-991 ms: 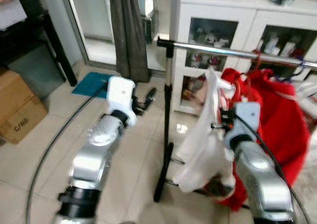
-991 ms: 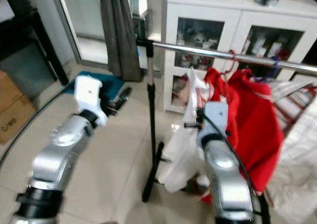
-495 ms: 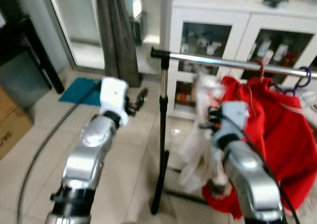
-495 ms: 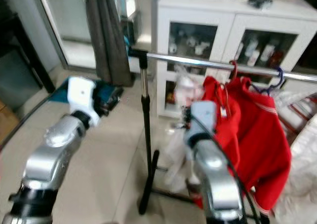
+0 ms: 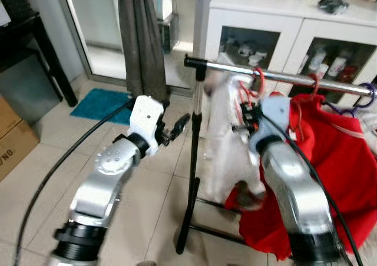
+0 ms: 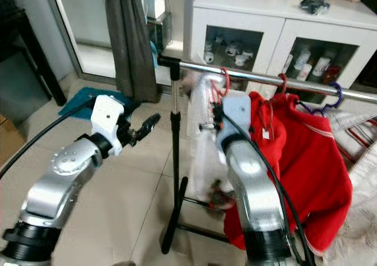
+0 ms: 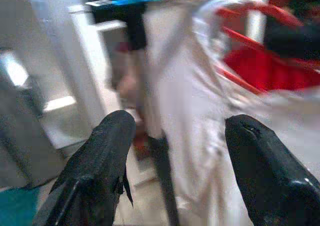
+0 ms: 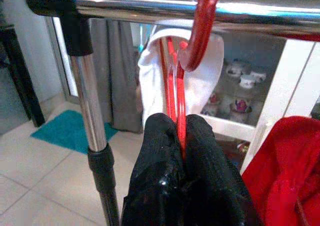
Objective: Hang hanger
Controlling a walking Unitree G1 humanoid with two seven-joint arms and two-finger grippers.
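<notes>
Behind the right gripper [image 8: 181, 136] stands a white glass-door cabinet [image 6: 277, 39] holding small cups and figurines, too small to name. The right gripper's fingers pinch the red hanger [image 8: 176, 91], whose hook [image 8: 200, 26] is still in front of the chrome rail [image 8: 150, 3] directly above them. A white garment [image 6: 203, 136] on the hanger is motion-blurred. The left gripper [image 5: 179, 125] hovers with fingers spread, beside the rack's black post [image 5: 189, 189]. A red garment [image 6: 306, 172] hangs beyond the right arm. Tiled floor [image 6: 123, 183], teal mat [image 5: 103, 104], grey curtain [image 5: 141, 36].
</notes>
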